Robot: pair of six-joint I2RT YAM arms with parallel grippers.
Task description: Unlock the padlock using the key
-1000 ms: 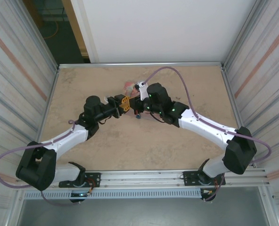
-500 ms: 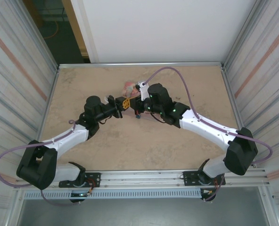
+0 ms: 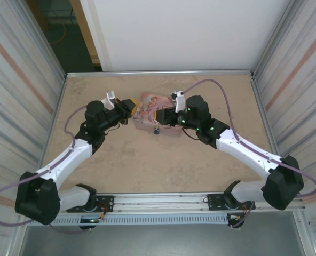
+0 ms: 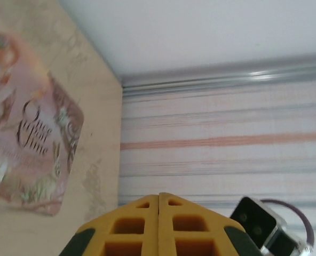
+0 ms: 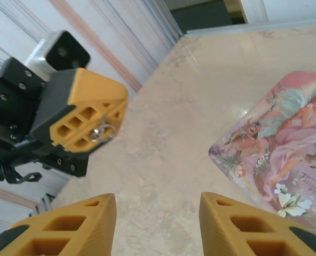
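Note:
The tiny blue padlock (image 3: 156, 130) hangs at the near edge of the pink tin (image 3: 149, 113). My left gripper (image 3: 130, 108) hovers left of the tin, clear of the padlock. Its yellow fingers (image 5: 86, 120) are shut, and a small metal ring (image 5: 102, 132), the key's end, sticks out between them. In the left wrist view the left gripper (image 4: 159, 196) shows no gap. My right gripper (image 3: 159, 116) sits over the tin's right part. It is open (image 5: 158, 205) with only bare table between its fingers (image 5: 75, 221).
The pink tin (image 5: 286, 160) (image 4: 24, 133) lies at the middle back of the beige table (image 3: 147, 165). Ribbed metal walls (image 3: 24, 80) close in both sides, with a white wall behind. The right wrist's camera housing (image 4: 259, 228) shows beyond my left fingertips.
The two grippers have drawn apart from over the padlock. The left one went left and back, now shut on the key. The right one opened and shifted right, uncovering the tin.

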